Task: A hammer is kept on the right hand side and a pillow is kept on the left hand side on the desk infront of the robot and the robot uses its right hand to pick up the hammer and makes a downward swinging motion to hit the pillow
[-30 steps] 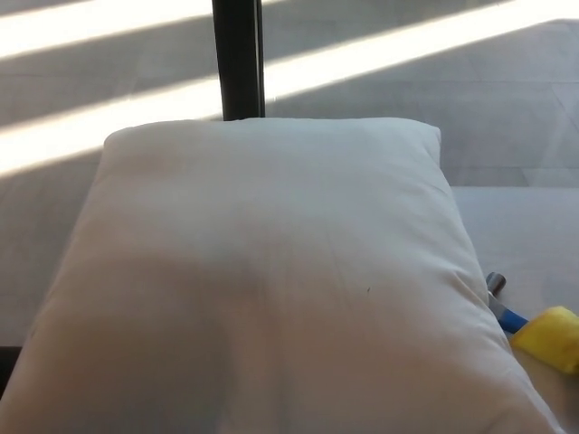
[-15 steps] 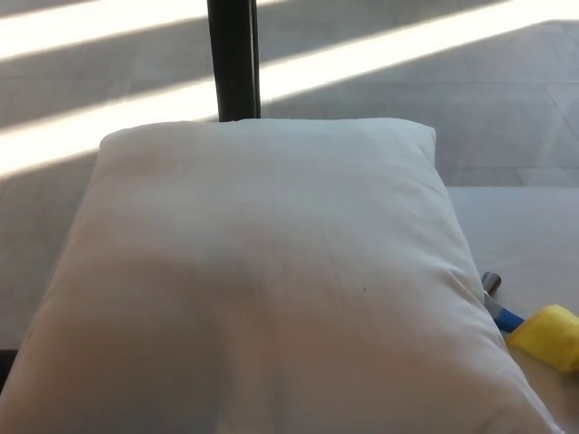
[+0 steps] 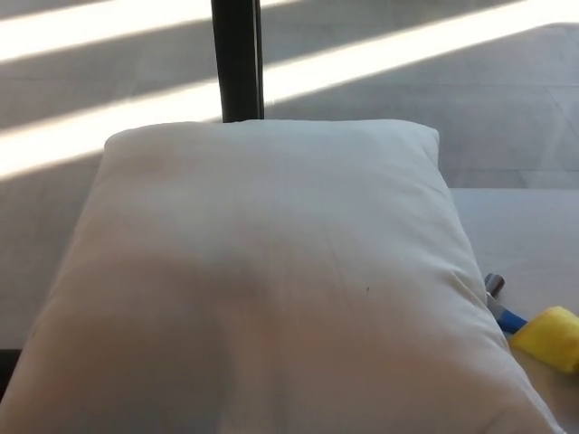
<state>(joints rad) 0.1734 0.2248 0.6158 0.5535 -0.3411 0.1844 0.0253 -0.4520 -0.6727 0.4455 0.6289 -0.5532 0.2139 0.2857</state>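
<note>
Hammer with yellow, blue and grey parts [image 3: 534,327] peeks out at lower right, tucked against the big white fabric pillow [image 3: 271,280] filling the frame, ready for pickup, though neither robot hand shows.

No legible text — none anywhere

Pillow [image 3: 271,280]: matt white cloth, soft, faintly creased, one tiny dark speck. Hammer [image 3: 534,327] at 4 o'clock: dull grey metal tip, glossy blue part, yellow part looks like smooth plastic or rubber. Desk [image 3: 525,235]: pale, matt, smooth. Post [image 3: 237,59] at 12 o'clock: black, slightly glossy. Floor [image 3: 434,99]: matt grey tiles.
</note>
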